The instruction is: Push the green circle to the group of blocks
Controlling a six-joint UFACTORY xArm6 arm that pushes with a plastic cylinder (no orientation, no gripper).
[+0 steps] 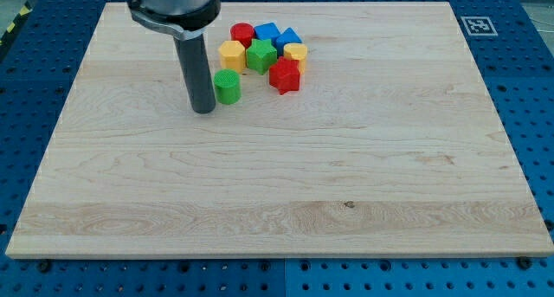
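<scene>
upright green circle (pixel 228 86) beside my tip (pixel 203 110)

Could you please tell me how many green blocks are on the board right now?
2: the green circle right beside my tip, on its right, and a green star-like block inside the group. None seems hidden.

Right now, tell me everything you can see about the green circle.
The green circle is a small, matte green cylinder standing upright on the wooden board. It sits just toward the view's bottom left of the group, apart from it. My tip is right beside it on the view's left, touching or nearly so.
</scene>
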